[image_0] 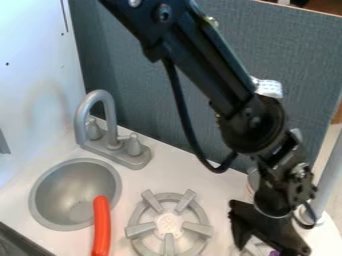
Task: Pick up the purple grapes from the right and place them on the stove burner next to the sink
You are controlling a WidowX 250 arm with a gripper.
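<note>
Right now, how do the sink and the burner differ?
- Form: the sink is a smooth bowl; the burner is an open ring with spokes.
- Height: the sink dips below the counter; the burner's spokes stand up.
- Overlap: a red handle crosses the sink's rim in view; none crosses the burner.
Shared: both round, grey.

Fixed cam above counter [226, 192], looks down at a slant twd blue-grey panel [137, 70] (fairly close in, btw)
</note>
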